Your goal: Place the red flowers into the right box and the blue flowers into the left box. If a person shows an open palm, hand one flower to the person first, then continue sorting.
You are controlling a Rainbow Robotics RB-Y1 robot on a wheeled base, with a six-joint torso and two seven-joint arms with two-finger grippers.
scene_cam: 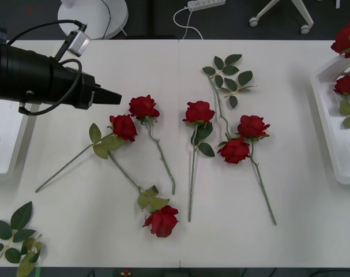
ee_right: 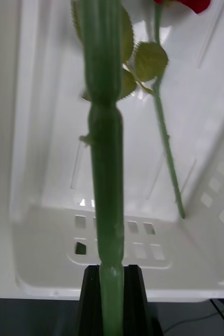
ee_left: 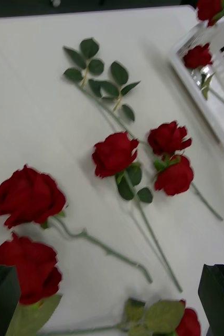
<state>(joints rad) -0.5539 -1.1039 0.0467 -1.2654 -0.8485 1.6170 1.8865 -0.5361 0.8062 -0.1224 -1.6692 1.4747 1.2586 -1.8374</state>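
Several red flowers lie across the table's middle, among them one point(scene_cam: 143, 106) just past my left gripper point(scene_cam: 116, 98), which hovers open above the table point(ee_left: 112, 294). My right gripper point(ee_right: 112, 273) is shut on the green stem point(ee_right: 106, 157) of a red flower, held upright over the right box point(ee_right: 43, 157). That flower's bloom point(scene_cam: 347, 37) shows above the right box point(scene_cam: 324, 109) at the table's right edge. Another red flower point(scene_cam: 347, 85) lies inside this box. The left box point(scene_cam: 4, 135) sits at the table's left edge under my left arm. Blue flowers are out of view.
A green leaf sprig point(scene_cam: 226, 72) lies at the back of the table's middle, another point(scene_cam: 16, 236) at the front left corner. A red flower point(scene_cam: 161, 221) lies close to the front edge. Chair legs and a power strip point(scene_cam: 206, 4) are on the floor behind.
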